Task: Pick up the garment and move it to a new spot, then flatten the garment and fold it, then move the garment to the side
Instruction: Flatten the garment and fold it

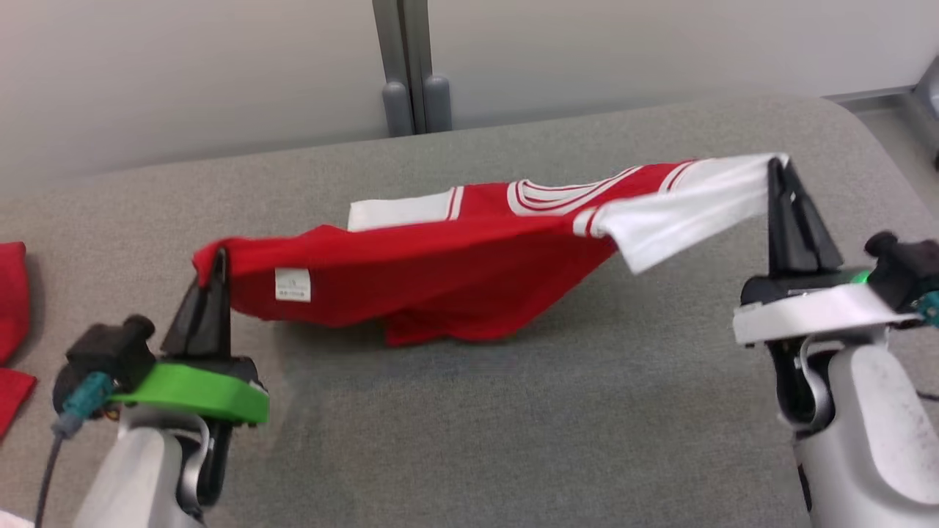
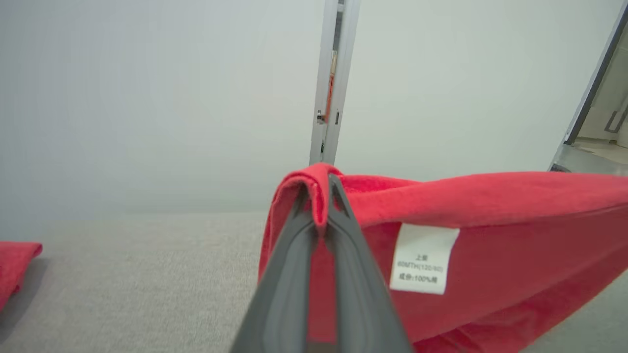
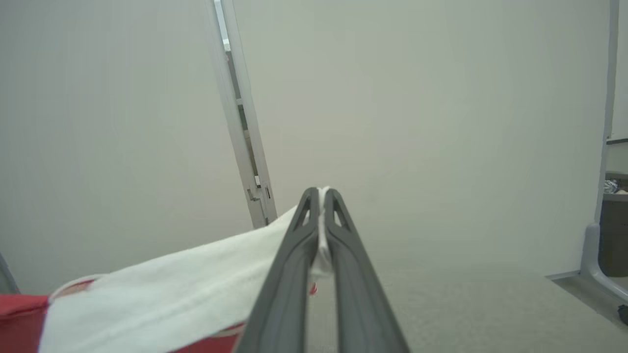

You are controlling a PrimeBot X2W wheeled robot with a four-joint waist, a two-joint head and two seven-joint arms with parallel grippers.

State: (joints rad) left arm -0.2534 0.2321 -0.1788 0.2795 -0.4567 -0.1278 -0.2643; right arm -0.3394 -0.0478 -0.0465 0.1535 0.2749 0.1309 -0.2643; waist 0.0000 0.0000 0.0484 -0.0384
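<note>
Holding, one item: garment (image 1: 440,271), red with white sleeves, strung over the grey desk (image 1: 513,425), middle sagging low, perhaps touching. My left tool (image 1: 218,257) pinches its red edge at 8 o'clock; my right tool (image 1: 776,167) pinches a white sleeve at 2 o'clock. Done: pickup. Outstanding, I judge: relocating, flattening, folding, setting aside. Room: bare desk toward 6 o'clock; another red cloth (image 1: 11,308) crowds 9 o'clock.

Red garment (image 1: 455,282) with white striped sleeves, grey table (image 1: 587,425)
</note>
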